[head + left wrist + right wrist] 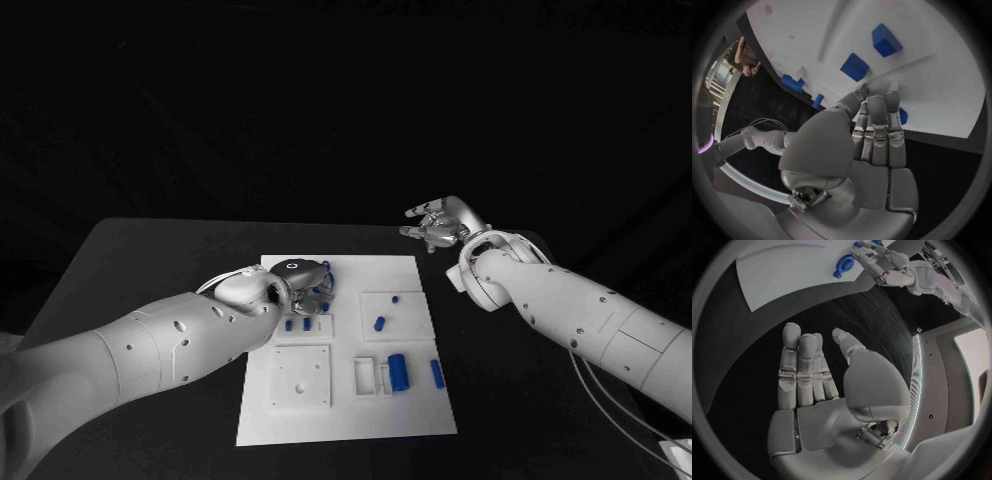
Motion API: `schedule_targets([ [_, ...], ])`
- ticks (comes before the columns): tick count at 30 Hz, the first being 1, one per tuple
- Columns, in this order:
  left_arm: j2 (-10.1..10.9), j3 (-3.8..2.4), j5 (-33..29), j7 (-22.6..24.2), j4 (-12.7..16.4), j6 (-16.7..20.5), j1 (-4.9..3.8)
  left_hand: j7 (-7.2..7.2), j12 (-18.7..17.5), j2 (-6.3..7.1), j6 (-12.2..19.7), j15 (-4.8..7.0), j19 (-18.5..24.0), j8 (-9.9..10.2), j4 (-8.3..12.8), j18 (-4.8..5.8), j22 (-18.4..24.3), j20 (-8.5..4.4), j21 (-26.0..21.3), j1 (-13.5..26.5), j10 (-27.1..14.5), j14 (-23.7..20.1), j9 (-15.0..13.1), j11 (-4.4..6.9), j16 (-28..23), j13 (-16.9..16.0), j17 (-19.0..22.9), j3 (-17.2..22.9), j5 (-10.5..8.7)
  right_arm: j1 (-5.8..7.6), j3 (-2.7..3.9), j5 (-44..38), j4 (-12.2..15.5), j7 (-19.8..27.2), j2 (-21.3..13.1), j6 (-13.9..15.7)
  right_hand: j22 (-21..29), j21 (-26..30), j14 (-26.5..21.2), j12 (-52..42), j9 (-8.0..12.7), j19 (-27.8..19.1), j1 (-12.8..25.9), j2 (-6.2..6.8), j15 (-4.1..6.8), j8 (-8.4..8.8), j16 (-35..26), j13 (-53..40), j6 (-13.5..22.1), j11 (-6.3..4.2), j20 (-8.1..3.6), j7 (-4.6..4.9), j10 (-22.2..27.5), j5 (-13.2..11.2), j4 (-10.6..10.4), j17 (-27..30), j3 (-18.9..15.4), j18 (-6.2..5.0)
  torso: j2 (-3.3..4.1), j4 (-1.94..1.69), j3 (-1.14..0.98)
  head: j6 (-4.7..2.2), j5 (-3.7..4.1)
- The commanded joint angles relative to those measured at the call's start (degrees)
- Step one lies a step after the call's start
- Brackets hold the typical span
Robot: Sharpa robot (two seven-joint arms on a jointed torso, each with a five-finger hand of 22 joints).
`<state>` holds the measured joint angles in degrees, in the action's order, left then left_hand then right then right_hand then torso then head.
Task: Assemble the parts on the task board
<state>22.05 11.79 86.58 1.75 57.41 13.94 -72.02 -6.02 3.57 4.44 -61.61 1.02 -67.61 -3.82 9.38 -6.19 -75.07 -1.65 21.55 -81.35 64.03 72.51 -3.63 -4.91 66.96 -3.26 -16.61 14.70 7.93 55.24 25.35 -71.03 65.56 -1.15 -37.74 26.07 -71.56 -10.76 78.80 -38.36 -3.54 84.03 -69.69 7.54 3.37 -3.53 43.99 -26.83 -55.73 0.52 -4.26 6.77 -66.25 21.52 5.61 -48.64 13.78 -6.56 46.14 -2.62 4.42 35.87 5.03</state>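
Observation:
The white task board [346,410] lies in the middle of the black table. My left hand [300,281] is over its far left part. In the left wrist view its fingers [877,125] lie straight and close together, tips down on the board [942,80], with a blue part [902,116] peeking out beside them. I see nothing gripped in it. More blue parts [886,40] [855,67] stand beyond the fingertips. My right hand [444,225] hovers off the board's far right corner, fingers [801,365] straight, close together and empty.
Two blue cylinders [398,373] [437,373] lie near the board's front right, another [379,323] in the middle. Small blue pieces [300,324] sit by my left forearm. A square white plate [302,377] and a white frame [365,375] are on the board.

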Motion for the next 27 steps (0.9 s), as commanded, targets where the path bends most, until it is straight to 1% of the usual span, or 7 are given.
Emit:
schedule_targets([
  [1, 0.0, 0.3, 0.1, -0.4, 0.1, -3.2, 0.46, 0.09, 0.0, -0.3, -0.4, 0.32, -0.2, 0.3, 0.0, 0.0, -1.1, -0.49, 0.3, 0.3, 1.4, 0.3, 0.1, 0.38, 0.4, 0.0, 0.0, 0.7, 0.04, -0.03, 0.02, 0.1, 0.0, 0.4, 0.1, -0.5, 0.1, 0.1, -0.4, -0.2, 0.0, 1.9, 0.6, -0.14, 0.1, 0.01, 0.3, 0.0, -0.2, -0.17, -0.31, 0.01, 0.3, 0.1, 0.1, 0.0, 0.2, -0.18, 0.01, 0.01, 0.0, 0.0, 0.02],
  [4, 0.0, 0.3, -0.1, -0.3, 0.0, -3.5, 0.46, 0.26, -0.1, -0.11, 0.2, 0.62, -0.2, 0.3, 0.1, 0.51, -1.0, -0.94, 0.5, 0.9, 2.3, 0.5, 0.1, 0.67, 0.2, 0.0, 0.0, 1.8, -0.1, -0.03, 0.02, 0.1, 0.0, 0.4, 0.0, -0.5, 0.1, 0.1, -0.4, -0.2, 0.0, 1.9, 0.6, -0.14, 0.1, 0.01, 0.3, 0.0, -0.2, -0.17, -0.31, 0.01, 0.3, 0.1, 0.1, 0.0, 0.2, -0.18, 0.0, 0.02, -0.01, 0.02, 0.02],
  [8, 0.0, 0.3, -0.2, -0.2, -0.1, -4.3, 0.46, 0.12, -0.1, -0.24, -0.3, 0.73, -0.2, 0.3, 0.0, 0.66, -1.0, -1.09, 0.6, 1.0, 2.8, 0.6, 0.1, 0.8, 0.2, -0.1, 0.0, 2.3, -0.23, -0.03, 0.02, 0.1, 0.0, 0.4, 0.0, -0.5, 0.1, 0.1, -0.4, -0.2, 0.0, 1.9, 0.6, -0.14, 0.1, 0.01, 0.3, 0.0, -0.2, -0.17, -0.31, 0.01, 0.3, 0.1, 0.1, 0.0, 0.2, -0.18, 0.01, 0.0, 0.0, 0.07, 0.07],
  [27, 0.0, 0.3, -0.3, 0.4, 0.1, -6.2, 0.46, 0.0, -0.1, -0.5, -1.0, 0.55, -0.3, 0.3, -0.4, 0.62, -1.0, -1.0, 0.9, 1.4, 3.7, 1.0, 0.1, 0.89, 0.6, -0.1, -0.3, 2.6, -0.32, -0.03, 0.02, 0.1, 0.1, 0.4, -0.1, -0.5, 0.1, 0.1, -0.4, -0.2, 0.0, 1.9, 0.5, -0.18, 0.11, 0.02, 0.3, 0.1, -0.3, -0.17, -0.32, 0.0, 0.3, 0.1, 0.2, 0.1, 0.3, -0.18, 0.03, -0.01, -0.01, 0.21, 0.27],
])
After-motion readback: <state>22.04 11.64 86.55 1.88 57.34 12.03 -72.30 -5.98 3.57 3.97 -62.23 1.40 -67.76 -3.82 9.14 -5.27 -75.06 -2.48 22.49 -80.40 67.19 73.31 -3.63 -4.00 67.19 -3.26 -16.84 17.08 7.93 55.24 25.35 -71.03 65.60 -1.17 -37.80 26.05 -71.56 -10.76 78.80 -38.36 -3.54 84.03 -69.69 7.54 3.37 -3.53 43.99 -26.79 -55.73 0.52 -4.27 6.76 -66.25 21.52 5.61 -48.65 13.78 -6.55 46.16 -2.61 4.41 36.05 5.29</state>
